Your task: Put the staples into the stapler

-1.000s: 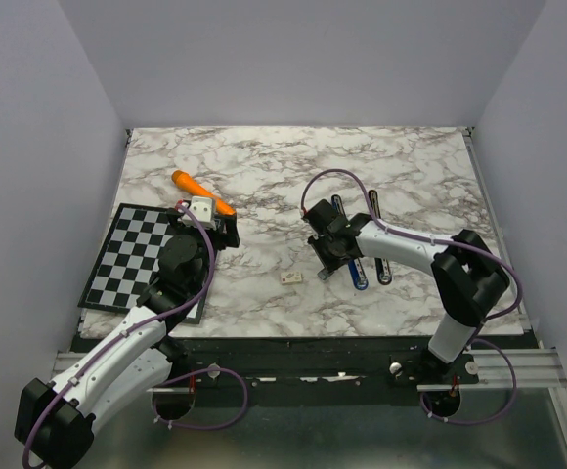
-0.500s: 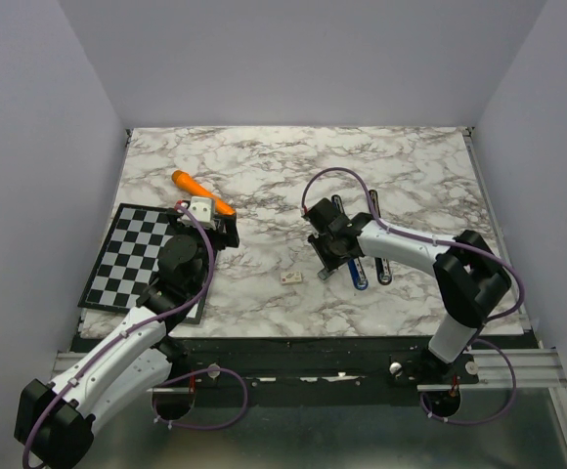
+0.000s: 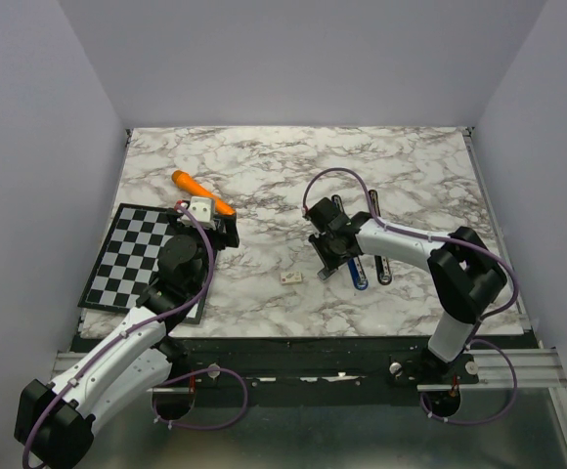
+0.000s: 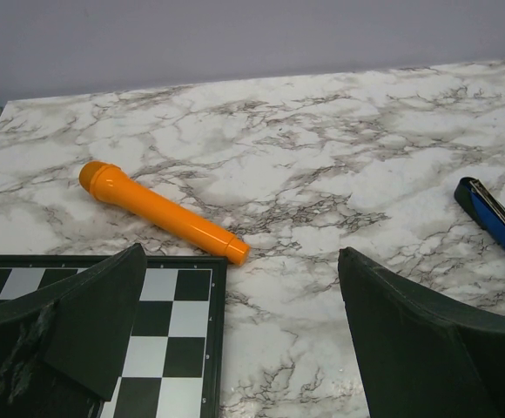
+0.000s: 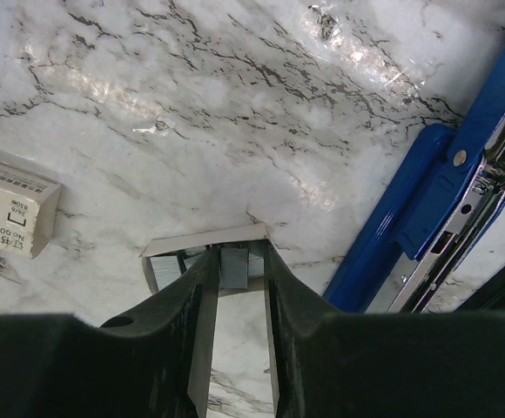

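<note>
My right gripper (image 5: 235, 261) stands low over the marble table, its two fingers slightly open around a short grey strip of staples (image 5: 233, 268). The strip sits in a small open whitish tray (image 5: 202, 239) with more grey strips beside it. The blue stapler (image 5: 427, 218) lies opened flat just to the right of the tray. In the top view the right gripper (image 3: 325, 271) is at the stapler's (image 3: 356, 270) left side. My left gripper (image 4: 239, 287) is open and empty.
A tiny whitish cardboard box (image 3: 290, 277) lies left of the right gripper and shows in the right wrist view (image 5: 9, 205). An orange microphone (image 4: 161, 212) lies by the chessboard (image 4: 161, 322) at the left. The left gripper (image 3: 227, 231) hovers at the board's right edge.
The right arm's elbow has shifted slightly; the gripper stays at the tray. The left arm has not moved.
</note>
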Tool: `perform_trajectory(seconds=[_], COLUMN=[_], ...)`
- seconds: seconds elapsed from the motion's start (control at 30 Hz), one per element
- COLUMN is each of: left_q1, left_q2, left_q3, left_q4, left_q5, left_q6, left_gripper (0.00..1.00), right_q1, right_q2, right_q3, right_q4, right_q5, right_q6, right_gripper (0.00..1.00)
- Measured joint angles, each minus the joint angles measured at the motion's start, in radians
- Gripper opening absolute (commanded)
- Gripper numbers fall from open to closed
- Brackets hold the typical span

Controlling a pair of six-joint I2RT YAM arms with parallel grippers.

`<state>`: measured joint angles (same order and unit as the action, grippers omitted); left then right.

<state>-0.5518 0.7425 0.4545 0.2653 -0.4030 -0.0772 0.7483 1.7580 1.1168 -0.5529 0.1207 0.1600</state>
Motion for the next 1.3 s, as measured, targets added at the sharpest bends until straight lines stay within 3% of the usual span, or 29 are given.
perform_trajectory(seconds=[0.17, 0.3, 1.0, 1.3], left_q1=[0.0, 0.0, 0.0, 0.0], left_q2=[0.0, 0.0, 0.0, 0.0], left_q3=[0.0, 0.0, 0.0, 0.0], left_q4=[0.0, 0.0, 0.0, 0.0], left_q5=[0.0, 0.0, 0.0, 0.0], left_q6=[0.0, 0.0, 0.0, 0.0], left_gripper=[0.99, 0.99, 0.99, 0.99], right_q1=[-0.004, -0.004, -0.016, -0.128], right_q2=[0.002, 0.002, -0.093, -0.237], right_q3=[0.0, -0.004, 0.039, -0.051], right_q4=[0.0, -0.004, -0.041, -0.035], right_q5=[-0.006, -0.01, -0.02, 0.002], right_q6=[0.001, 0.005, 0.048, 0.114], right_gripper=[0.29, 0.15, 0.13, 0.13])
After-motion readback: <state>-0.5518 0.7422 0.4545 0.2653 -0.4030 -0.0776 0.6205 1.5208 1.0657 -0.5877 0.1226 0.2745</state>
